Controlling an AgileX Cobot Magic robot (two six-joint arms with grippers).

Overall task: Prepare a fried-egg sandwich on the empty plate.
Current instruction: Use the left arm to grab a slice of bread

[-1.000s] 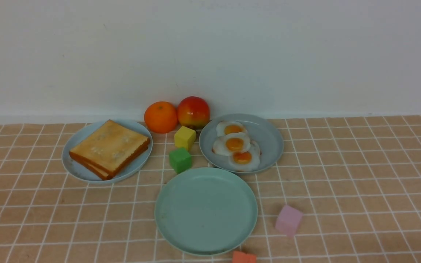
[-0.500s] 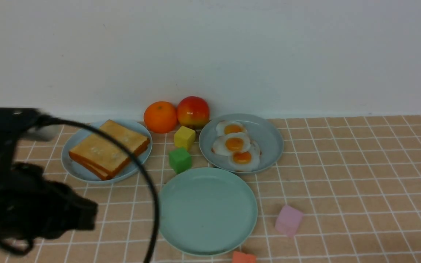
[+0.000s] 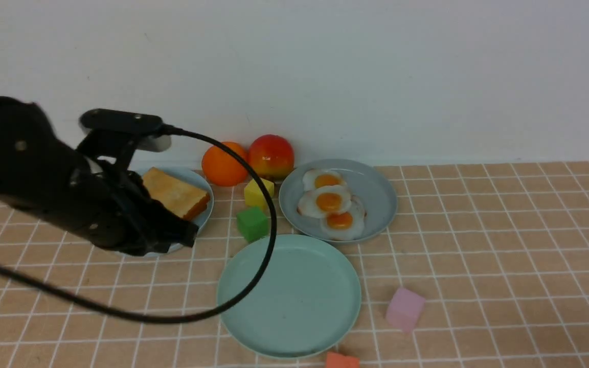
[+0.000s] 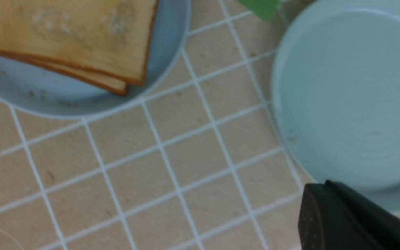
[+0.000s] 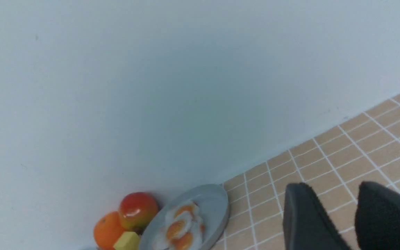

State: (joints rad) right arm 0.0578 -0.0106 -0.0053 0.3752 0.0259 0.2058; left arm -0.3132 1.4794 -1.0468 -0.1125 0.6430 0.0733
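Note:
Two stacked toast slices [image 3: 177, 194] [image 4: 75, 34] lie on a light blue plate [image 3: 205, 210] [image 4: 167, 52] at the left, largely hidden by my left arm in the front view. Three fried eggs [image 3: 328, 201] [image 5: 179, 225] sit on the greyish-blue plate [image 3: 379, 199] [image 5: 215, 205]. Nothing lies on the mint-green plate [image 3: 289, 296] [image 4: 346, 97] in front. My left gripper [image 3: 184, 236] [image 4: 316, 187] is shut and holds nothing, hovering at the toast plate's near edge. My right gripper [image 5: 332, 196] is open and holds nothing, off to the right of the egg plate.
An orange [image 3: 223, 163] and an apple [image 3: 271, 156] stand by the back wall. A yellow cube [image 3: 257, 193] and a green cube [image 3: 252, 223] lie between the plates. A pink cube [image 3: 403, 308] and an orange-red cube [image 3: 341, 360] lie front right. The arm's cable [image 3: 269, 225] loops over the mint plate.
My left arm has come into view from the front left and swung forward over the toast plate, hiding most of it. Plates, food and cubes have not moved.

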